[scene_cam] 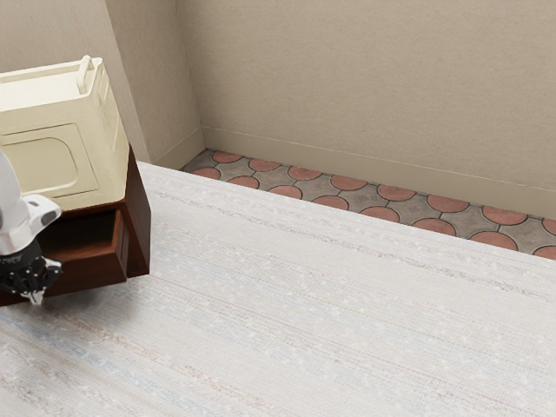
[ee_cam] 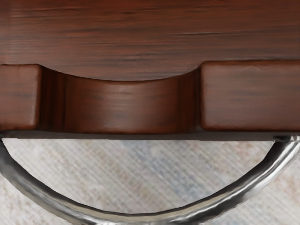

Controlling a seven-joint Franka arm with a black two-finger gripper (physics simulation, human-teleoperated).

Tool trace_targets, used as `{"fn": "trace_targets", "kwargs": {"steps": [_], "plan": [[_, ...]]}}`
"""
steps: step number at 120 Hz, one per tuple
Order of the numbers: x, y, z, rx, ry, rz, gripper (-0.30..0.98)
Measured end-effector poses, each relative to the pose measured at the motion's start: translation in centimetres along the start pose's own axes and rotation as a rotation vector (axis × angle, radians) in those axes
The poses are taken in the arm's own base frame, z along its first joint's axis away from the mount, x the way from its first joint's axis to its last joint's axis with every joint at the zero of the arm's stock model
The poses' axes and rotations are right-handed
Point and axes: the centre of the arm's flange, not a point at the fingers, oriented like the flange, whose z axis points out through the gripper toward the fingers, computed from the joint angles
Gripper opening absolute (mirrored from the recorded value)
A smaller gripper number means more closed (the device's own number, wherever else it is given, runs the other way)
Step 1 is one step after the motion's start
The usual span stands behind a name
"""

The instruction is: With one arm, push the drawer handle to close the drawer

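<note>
The wooden drawer (scene_cam: 97, 267) stands open from its brown cabinet (scene_cam: 138, 221), so the step in hand, as I judge it, is getting lined up at the handle for the push. My hand (scene_cam: 33, 278) is low by the drawer's front; whether it is wide or narrow I cannot tell, nor whether it touches the handle. The next move calls for steady pressure on the curved metal handle (ee_cam: 47, 198), square to the front and toward the cabinet, so the drawer slides in without twisting.

The exterior view gives me the cabinet on the worktop (scene_cam: 347, 304), with the cream case (scene_cam: 102, 130) on top and the drawer's gap beneath. The wrist view gives me what that one does not: the scooped notch (ee_cam: 122, 105) in the drawer's front edge, and the handle bowing outward from it, both its ends meeting the wood.
</note>
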Motion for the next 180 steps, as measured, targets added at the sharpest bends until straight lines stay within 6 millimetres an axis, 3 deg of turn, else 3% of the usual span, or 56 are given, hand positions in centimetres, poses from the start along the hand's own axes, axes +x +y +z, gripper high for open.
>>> {"fn": "trace_targets", "kwargs": {"steps": [38, 56, 73, 180], "plan": [[2.9, 0.2, -0.6, 0.007, 0.032, 0.031, -0.10], [4.6, -1.0, 0.0, 0.014, 0.019, 0.014, -0.10], [6.6, -1.0, 0.4, 0.031, 0.023, 0.027, -0.10], [12.4, 0.7, 0.0, 0.053, 0.067, 0.114, -0.10]]}}
